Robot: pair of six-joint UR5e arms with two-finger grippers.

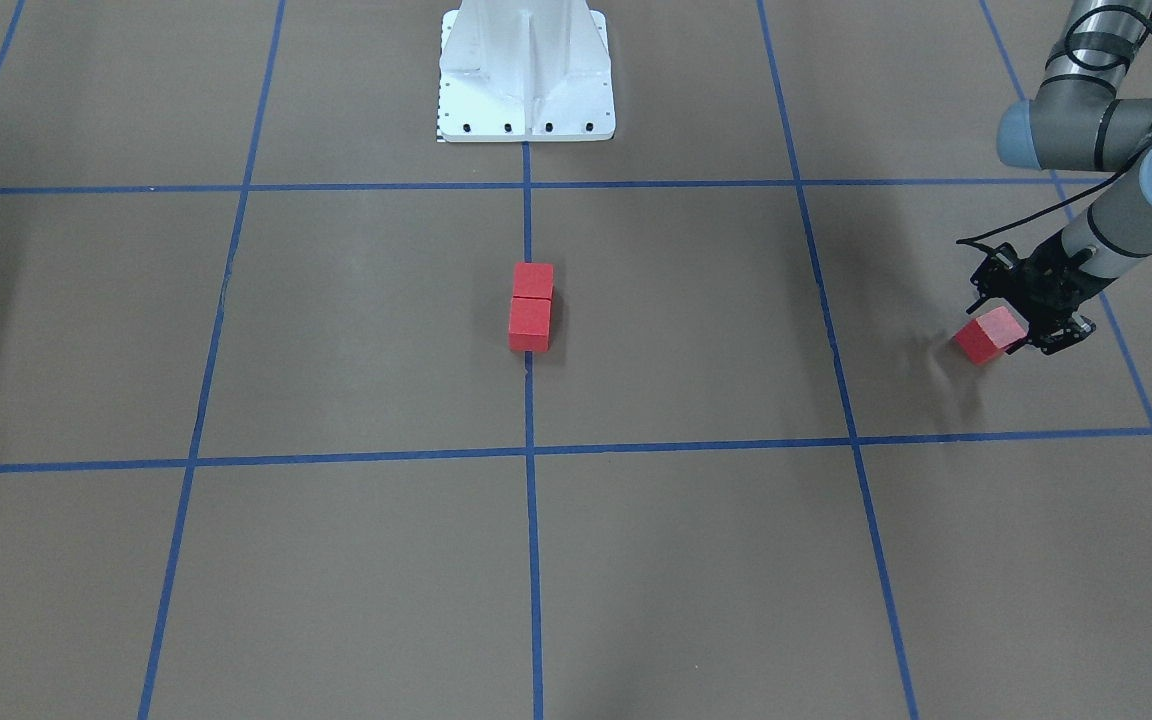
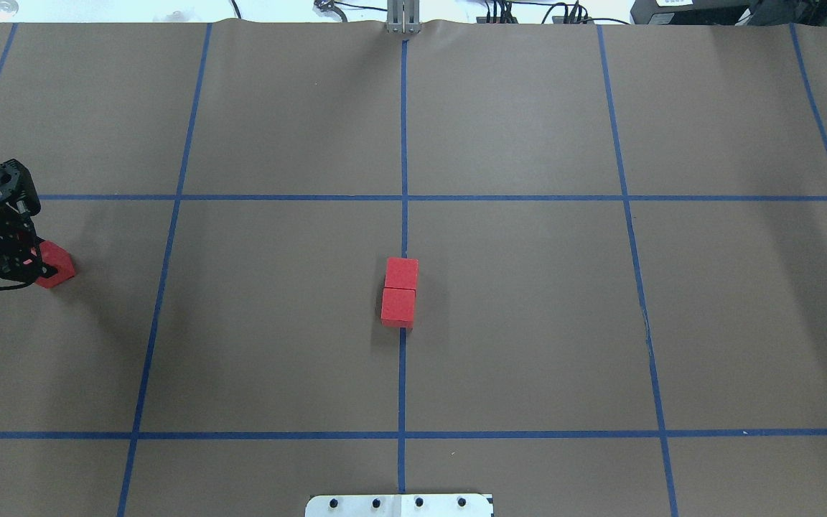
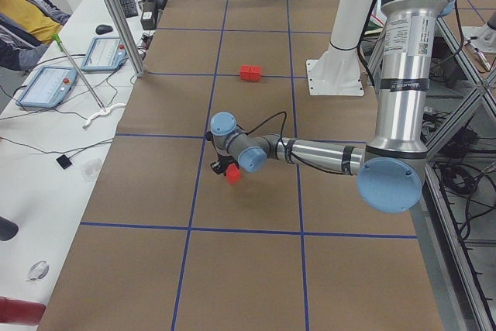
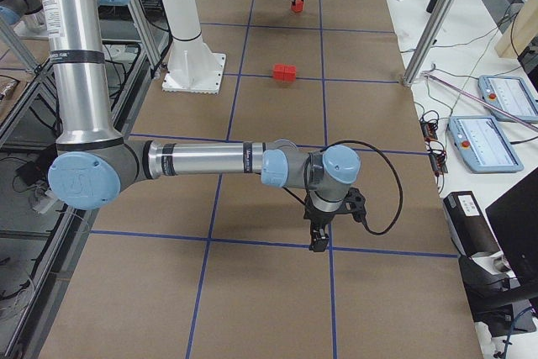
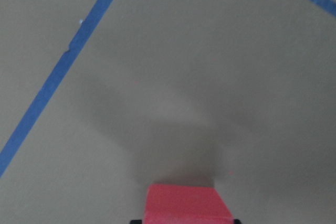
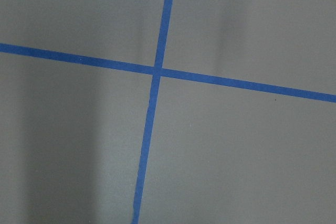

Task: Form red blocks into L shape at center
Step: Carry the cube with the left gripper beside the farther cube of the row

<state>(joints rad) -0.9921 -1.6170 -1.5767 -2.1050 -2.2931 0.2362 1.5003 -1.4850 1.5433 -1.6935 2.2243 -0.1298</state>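
We see the left arm's fingers clamped on the third red block, held tilted just above the tabletop at its far left side, well apart from the center. There the other two red blocks sit touching, end to end on the blue tape line. The right arm's fingers hover over a tape crossing; they are parted wide. Our worry is that the skewed hold may set the block down crooked, or that its corner may nudge the pair and break the L.
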